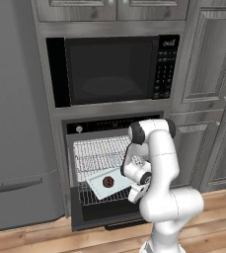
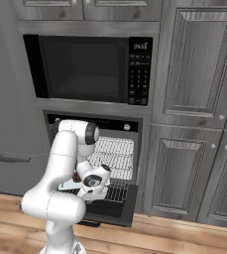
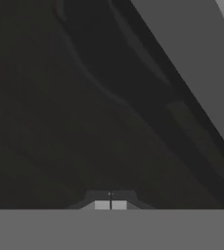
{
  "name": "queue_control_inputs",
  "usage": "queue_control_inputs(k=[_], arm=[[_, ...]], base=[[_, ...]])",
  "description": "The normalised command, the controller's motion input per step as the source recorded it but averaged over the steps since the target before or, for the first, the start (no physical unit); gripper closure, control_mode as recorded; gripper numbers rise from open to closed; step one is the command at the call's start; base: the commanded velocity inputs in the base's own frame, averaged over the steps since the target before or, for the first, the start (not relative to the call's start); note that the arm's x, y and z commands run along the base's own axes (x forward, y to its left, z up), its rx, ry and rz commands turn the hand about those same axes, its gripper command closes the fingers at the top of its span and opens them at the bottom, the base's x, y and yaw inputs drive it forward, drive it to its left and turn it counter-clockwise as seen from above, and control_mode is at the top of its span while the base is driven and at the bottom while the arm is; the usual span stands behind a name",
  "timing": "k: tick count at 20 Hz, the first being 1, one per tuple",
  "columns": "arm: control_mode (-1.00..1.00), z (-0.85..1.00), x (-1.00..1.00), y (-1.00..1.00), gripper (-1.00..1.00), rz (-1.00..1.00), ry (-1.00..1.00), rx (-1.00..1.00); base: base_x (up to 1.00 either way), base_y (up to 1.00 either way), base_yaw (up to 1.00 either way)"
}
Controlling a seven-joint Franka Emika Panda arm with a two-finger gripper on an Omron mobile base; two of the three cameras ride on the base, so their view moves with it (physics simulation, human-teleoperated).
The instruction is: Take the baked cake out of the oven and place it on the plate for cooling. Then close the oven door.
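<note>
Currently we find the baked cake on a pale square tray that rests on the lower wire rack of the oven, towards the near edge of the cavity. The oven door hangs open and down below it. The gripper sits low, just right of the tray in the left base view, and its fingers are pressed together with nothing between them. In the hand view we see them aimed at a dark surface, which we judge to be the door panel or the oven interior; we cannot tell which.

The relation that governs the coming move: the cake lies to the left of the fingers and slightly farther into the oven. Being round, it offers no preferred axis. We judge that the fingers must spread before any approach.

Obstructions: the space above the cake is open, but the robot's own forearm crosses the right side of the opening. A black microwave sits above the oven. In the right base view the arm hides most of the tray. We do not locate the plate.
</note>
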Motion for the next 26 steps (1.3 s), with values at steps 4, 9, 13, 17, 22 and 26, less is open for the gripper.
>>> queue_control_inputs(k=[4, 9, 13, 17, 22, 26], arm=[[-1.00, 0.43, -0.13, 0.04, 1.00, -0.03, 0.00, 0.06], [-1.00, 0.50, -0.18, 0.05, 1.00, -0.01, 0.00, 0.00], [-1.00, 0.41, -0.10, 0.17, 1.00, -0.08, -0.09, -0.06], [-1.00, 0.28, 0.00, 0.36, -1.00, -0.19, -0.17, -0.07], [-1.00, 0.31, 0.00, 0.32, -1.00, -0.23, -0.09, -0.05], [-1.00, 0.32, 0.00, 0.26, -1.00, -0.22, -0.11, -0.13]], base=[[0.00, 0.00, 0.00], [0.00, 0.00, 0.00], [0.00, 0.00, 0.00], [0.00, 0.00, 0.00], [0.00, 0.00, 0.00], [0.00, 0.00, 0.00]])
